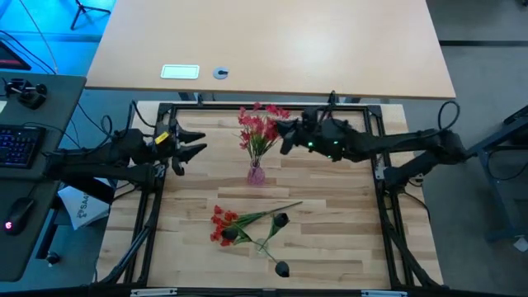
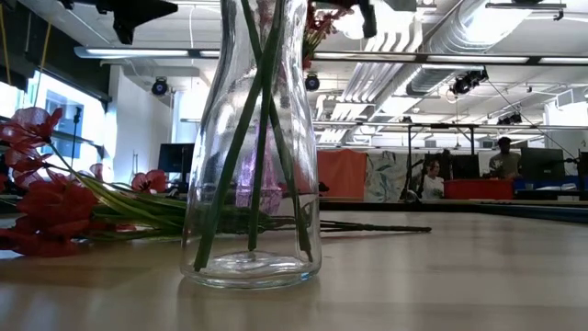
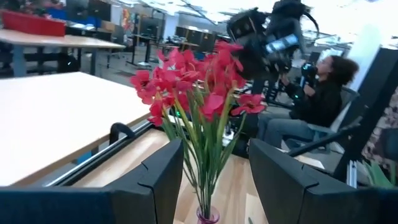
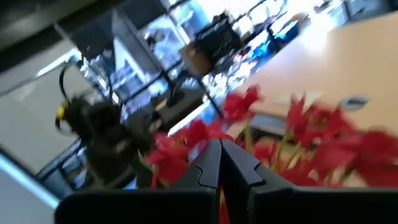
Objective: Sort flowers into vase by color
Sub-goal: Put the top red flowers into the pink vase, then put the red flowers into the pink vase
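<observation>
A pink-purple vase [image 1: 256, 174] [image 2: 253, 184] stands mid-table. It holds red flowers [image 1: 262, 124] [image 3: 193, 81], whose green stalks rest on its bottom. My left gripper [image 1: 194, 142] [image 3: 214, 180] hangs open and level to the vase's left, clear of the blossoms. My right gripper [image 1: 286, 134] [image 4: 221, 163] is shut and level, at blossom height on the vase's right. Nearer the front edge, a red bunch [image 1: 221, 224] lies flat on the wood and dark blooms stand in a clear glass vase. My right gripper's shut fingertips [image 4: 211, 158] stand right beside the red blossoms [image 4: 186, 134] at the top of the bunch in the vase, coming level from the table's right. Whether they touch the blossoms, I cannot tell.
A dark metal frame [image 1: 165, 107] borders the wooden work board. On the far table lie a white card [image 1: 180, 72] and a small round disc [image 1: 220, 73]. A keyboard [image 1: 21, 144] sits off to the left. A seated person [image 3: 323, 93] shows beyond the table.
</observation>
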Robot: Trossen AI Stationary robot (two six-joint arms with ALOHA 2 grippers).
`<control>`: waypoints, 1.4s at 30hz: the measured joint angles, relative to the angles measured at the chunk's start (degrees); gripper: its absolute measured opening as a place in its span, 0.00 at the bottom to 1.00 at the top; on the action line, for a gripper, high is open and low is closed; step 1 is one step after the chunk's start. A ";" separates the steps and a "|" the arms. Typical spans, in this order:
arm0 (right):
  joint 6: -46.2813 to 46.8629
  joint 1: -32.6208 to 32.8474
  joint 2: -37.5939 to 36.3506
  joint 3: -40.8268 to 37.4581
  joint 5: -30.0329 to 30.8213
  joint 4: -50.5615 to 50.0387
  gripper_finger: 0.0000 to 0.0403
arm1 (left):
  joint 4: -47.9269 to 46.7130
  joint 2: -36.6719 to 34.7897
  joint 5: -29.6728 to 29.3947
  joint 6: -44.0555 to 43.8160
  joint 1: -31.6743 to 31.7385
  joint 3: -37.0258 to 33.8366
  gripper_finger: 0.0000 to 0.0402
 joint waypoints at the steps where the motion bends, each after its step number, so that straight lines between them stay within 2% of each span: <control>1: 0.38 0.03 0.97 0.00 -1.20 -0.04 0.00 | -0.04 0.00 -0.65 -0.60 0.00 0.00 0.42; 5: 1.58 0.56 3.97 -0.02 -6.39 -0.17 0.00 | -0.01 0.00 -3.84 -2.59 0.00 0.00 0.42; 8: -2.11 0.92 3.27 -0.02 -7.02 0.62 0.00 | 0.00 -0.01 -4.85 -5.12 0.00 0.01 0.42; 17: -14.45 0.46 -10.06 -0.02 -6.67 1.09 0.00 | 0.00 -0.02 -4.81 -9.58 0.00 0.00 0.42; 19: -15.41 0.49 -12.80 -0.02 -8.48 1.14 0.00 | -0.04 -0.02 -4.81 -9.72 0.00 0.00 0.42; 24: -9.86 1.13 -16.39 0.09 -19.16 -4.43 0.00 | -0.08 -0.02 -4.82 -9.73 0.00 0.00 0.42; 27: -2.60 3.29 -15.51 0.04 -21.65 -12.45 0.01 | -0.08 0.28 -4.85 -9.77 0.00 0.00 0.42; 31: 4.96 8.43 -12.44 0.04 -22.60 -22.41 0.11 | -0.11 0.72 -4.85 -11.03 0.00 0.02 0.42; 35: 9.07 15.07 -8.35 0.00 -29.36 -34.81 0.29 | -0.07 1.42 -4.94 -13.68 0.00 0.02 0.42; 39: 6.08 20.26 -2.17 -0.08 -34.07 -46.05 0.46 | -0.11 2.54 -4.85 -15.85 0.00 0.02 0.42; 42: 0.90 21.90 3.33 -2.21 -37.78 -47.29 0.54 | -0.13 3.34 -4.77 -16.91 0.00 0.02 0.42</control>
